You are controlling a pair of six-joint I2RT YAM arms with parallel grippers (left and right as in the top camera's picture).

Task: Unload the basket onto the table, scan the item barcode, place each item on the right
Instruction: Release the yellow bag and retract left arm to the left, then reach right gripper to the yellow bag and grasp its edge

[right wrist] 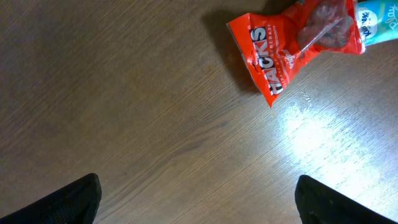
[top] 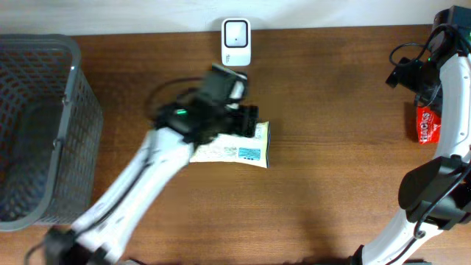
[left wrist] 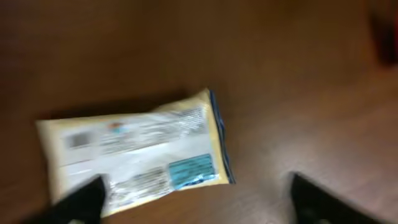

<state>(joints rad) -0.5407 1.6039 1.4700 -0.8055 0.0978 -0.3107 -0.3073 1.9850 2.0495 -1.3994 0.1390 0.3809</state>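
Left arm: the left gripper point(left wrist: 199, 206) hangs over the brown wooden table point(left wrist: 298, 93) with its fingers point(left wrist: 81, 199) spread wide and nothing pinched between them.

Task item: the pale yellow flat plastic packet point(left wrist: 137, 152), blue-edged with a small blue label, lies flat on the wood just ahead of the fingertips. In the wrist view one dark fingertip overlaps the packet's near corner; we cannot tell whether it touches. The other fingertip stands well clear of it, over bare wood. The print is too blurred for us to pick out a barcode.

From overhead, the white rectangular scanner unit point(top: 236, 42) stands beyond the left gripper point(top: 246, 121), apart from the packet point(top: 246, 153). The grey wire-mesh basket point(top: 70, 96) sits well off to the arm's side.

Right arm: the right gripper point(right wrist: 199, 205) also has its fingers point(right wrist: 65, 202) wide apart and empty, above bare wood. A red crinkled snack packet point(right wrist: 298, 43) with white lettering lies ahead of them, nearer one finger's side, touching neither.
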